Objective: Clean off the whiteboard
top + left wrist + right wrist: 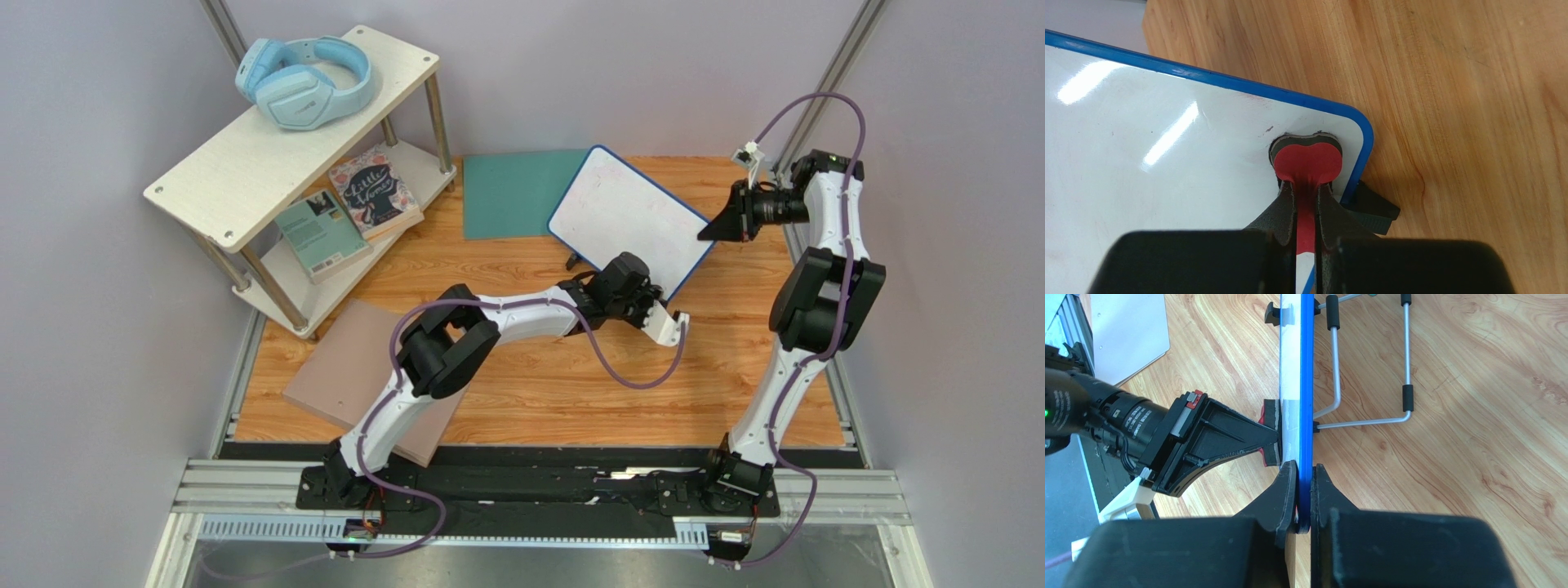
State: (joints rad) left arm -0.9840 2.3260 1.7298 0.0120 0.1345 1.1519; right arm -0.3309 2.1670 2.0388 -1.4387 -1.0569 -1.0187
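Blue rim of the whiteboard is clamped by the right gripper near the worktop's far edge; a red eraser pad, pinched in the left gripper, is pressed on its corner.

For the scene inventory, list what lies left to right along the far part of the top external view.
Light blue plastic headphones on the white wooden shelf → teal rectangular mat → white blue-framed whiteboard → the right arm's black fingers, clamped on the whiteboard's right edge.
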